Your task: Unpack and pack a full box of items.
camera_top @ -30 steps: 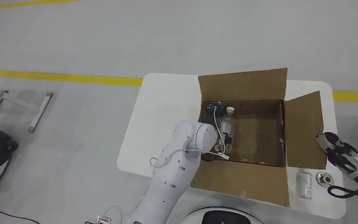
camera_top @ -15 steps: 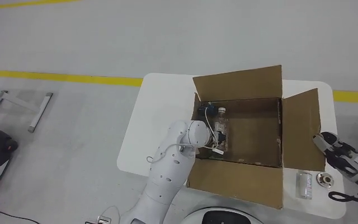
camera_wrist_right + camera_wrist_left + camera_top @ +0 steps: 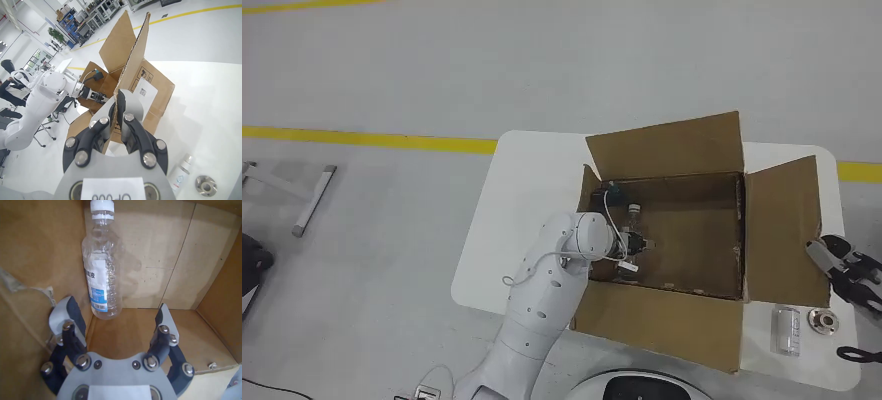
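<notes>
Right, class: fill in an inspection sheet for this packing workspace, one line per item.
Surface: white table, carrying the box.
Job's things: cardboard box open; clear bottle in a corner inside; small bottle and metal flange on the table beside the box.
Clutter: nothing seen.
Grippers: left gripper open inside the box, short of the clear bottle; right gripper shut on the box flap.
Cables: white cable looping at the left wrist.
Surroundings: yellow floor line.
</notes>
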